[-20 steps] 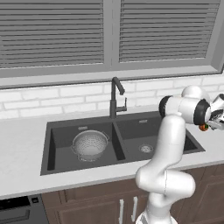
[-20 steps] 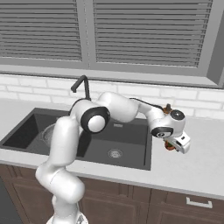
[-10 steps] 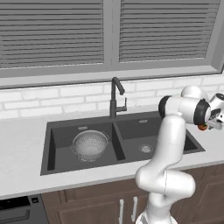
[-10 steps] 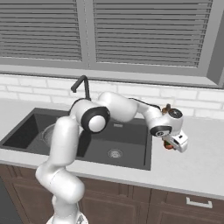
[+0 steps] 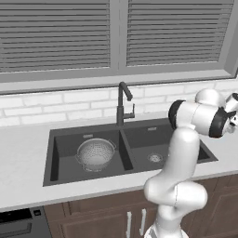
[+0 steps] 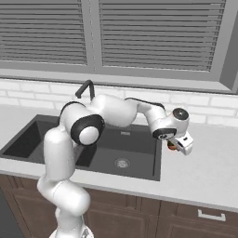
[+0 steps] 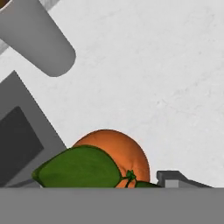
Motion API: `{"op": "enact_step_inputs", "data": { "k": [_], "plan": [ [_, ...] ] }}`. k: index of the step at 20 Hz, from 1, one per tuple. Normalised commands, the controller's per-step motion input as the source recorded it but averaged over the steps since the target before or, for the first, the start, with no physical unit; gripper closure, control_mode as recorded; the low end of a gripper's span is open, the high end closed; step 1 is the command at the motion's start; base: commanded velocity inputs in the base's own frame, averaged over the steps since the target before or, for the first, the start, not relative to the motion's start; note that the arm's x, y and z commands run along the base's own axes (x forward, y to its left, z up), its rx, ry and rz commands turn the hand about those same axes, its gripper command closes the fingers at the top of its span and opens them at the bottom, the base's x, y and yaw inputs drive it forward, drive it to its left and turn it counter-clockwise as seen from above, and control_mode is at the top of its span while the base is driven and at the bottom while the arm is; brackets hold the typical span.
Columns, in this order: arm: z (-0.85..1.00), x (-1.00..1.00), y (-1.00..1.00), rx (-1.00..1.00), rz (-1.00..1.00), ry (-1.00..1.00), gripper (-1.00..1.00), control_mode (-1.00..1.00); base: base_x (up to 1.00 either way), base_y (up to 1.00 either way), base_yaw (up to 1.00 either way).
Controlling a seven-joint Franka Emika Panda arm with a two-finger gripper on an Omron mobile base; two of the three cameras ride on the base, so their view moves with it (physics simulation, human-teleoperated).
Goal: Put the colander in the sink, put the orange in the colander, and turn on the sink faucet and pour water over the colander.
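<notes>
The orange (image 7: 114, 152), with a green leaf (image 7: 78, 171) at its stem, is held above the pale counter just right of the sink (image 6: 139, 173). My gripper (image 6: 178, 145) is over the orange (image 6: 171, 146), jaws drawn in against its sides. One fingertip (image 7: 174, 178) shows by its right side and the leaf hides the other. The silver colander (image 5: 95, 154) sits upright in the left basin of the sink (image 5: 83, 132). Behind the divider stands the dark sink faucet (image 5: 122, 101), and the faucet (image 6: 85, 88) is partly behind my arm.
A white brick wall and a window with shut blinds run behind the counter. The sink's rim (image 7: 30, 114) lies just beside the orange. A grey cylindrical shape (image 7: 37, 39) crosses the hand view's upper left. Bare counter (image 6: 209, 172) stretches right of the sink.
The jaws have narrowed around the orange. The hand has risen and moved left with it, and the colander has not moved.
</notes>
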Motion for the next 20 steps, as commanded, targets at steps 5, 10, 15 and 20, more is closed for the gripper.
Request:
{"op": "enact_step_inputs", "data": {
  "k": [5,10,15,20],
  "plan": [
    [0.90,-0.43,0.89,-0.04,0.02,-0.19,1.00,-1.00,0.00,0.00,0.00],
    [0.70,-0.50,1.00,-0.10,0.06,-0.12,1.00,-1.00,0.00,0.00,0.00],
    [0.45,-0.60,1.00,-0.11,0.04,-0.02,1.00,-1.00,0.00,0.00,0.00],
    [0.45,-0.46,1.00,-0.06,0.03,0.00,1.00,-1.00,0.00,0.00,0.00]
  ]
}}
